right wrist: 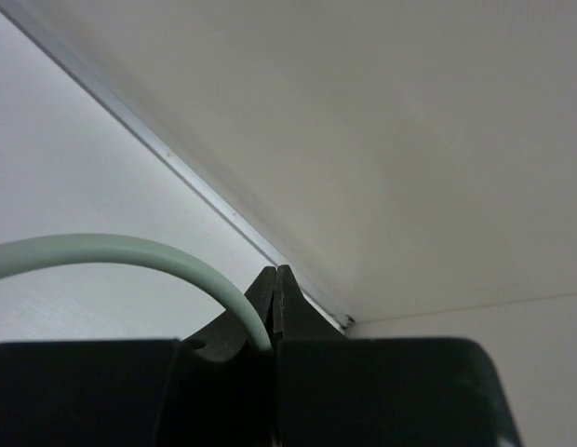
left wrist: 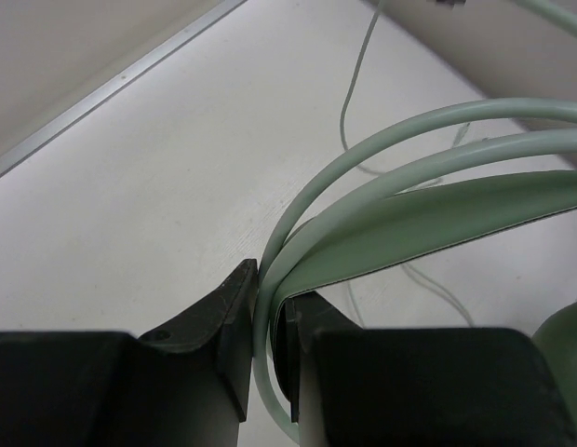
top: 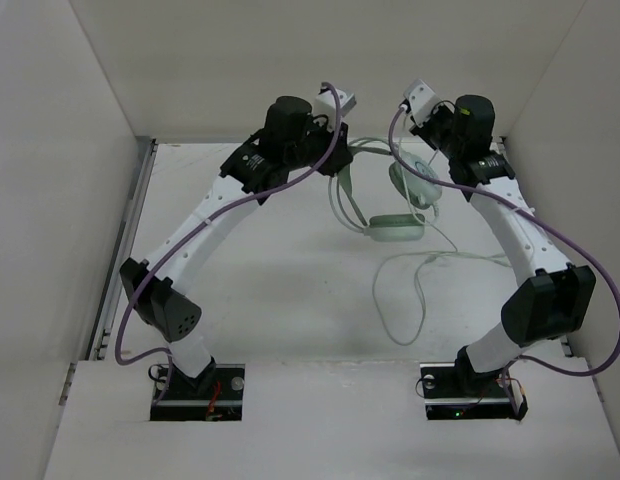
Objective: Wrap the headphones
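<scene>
Table (top: 270, 290): white, walled on three sides. Both arms reach from the near edge toward the far edge, right of centre.

Left arm (top: 215, 210) and right arm (top: 520, 235): wrists raised and facing each other across a gap, so the load hangs between them, not lying flat.

Headphones (top: 395, 229): near the far edge, right of centre, between the two wrists. The ear cups (top: 415, 185) sit low, close under the right wrist. From above it is not clear whether they touch the table.

Headband (left wrist: 428, 223): thin mint strips arching out from the left wrist toward the cups.

Cable (left wrist: 348, 93): lies loose on the table in open loops trailing toward the near edge. None of it is wound yet.

Left jaws: all but closed, pinching the headband strips where they bunch together. Likely the anchor hold.

Right jaws: closed tight, a mint strand running into them. Whether that strand is headband or cable cannot be told from the wrist view.

Judgement: the left jaws' hold steadies the frame off the table. Wrapping proper has barely begun, with the whole cable left to gather.
</scene>
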Robot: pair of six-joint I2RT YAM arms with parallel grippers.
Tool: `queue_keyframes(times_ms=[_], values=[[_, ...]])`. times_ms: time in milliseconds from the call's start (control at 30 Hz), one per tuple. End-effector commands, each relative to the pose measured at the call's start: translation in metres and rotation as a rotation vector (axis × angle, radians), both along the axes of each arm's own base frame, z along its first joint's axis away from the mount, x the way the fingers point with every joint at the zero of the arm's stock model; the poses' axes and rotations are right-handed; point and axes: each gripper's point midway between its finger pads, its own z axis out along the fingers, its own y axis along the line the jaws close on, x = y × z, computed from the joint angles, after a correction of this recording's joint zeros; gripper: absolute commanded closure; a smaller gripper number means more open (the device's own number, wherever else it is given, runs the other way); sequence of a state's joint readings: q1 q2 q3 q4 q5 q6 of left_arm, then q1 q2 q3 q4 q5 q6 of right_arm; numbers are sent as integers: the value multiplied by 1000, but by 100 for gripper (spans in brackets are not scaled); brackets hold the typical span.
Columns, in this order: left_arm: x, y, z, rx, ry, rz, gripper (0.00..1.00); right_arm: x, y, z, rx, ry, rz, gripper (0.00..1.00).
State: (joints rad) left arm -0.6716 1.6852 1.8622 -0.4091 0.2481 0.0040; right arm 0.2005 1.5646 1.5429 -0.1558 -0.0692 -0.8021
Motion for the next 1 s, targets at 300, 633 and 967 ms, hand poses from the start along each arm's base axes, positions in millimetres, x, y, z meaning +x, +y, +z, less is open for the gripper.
queue_keyframes(times_ms=[300, 633, 967], values=[[1, 9, 118, -416, 14, -30, 100, -64, 46, 29, 477, 204, 303, 100], [13, -6, 148, -524, 16, -39, 100, -122, 100, 53, 891, 498, 621, 100], [42, 12, 186, -580, -95, 27, 100, -148, 117, 40, 1121, 689, 729, 99]])
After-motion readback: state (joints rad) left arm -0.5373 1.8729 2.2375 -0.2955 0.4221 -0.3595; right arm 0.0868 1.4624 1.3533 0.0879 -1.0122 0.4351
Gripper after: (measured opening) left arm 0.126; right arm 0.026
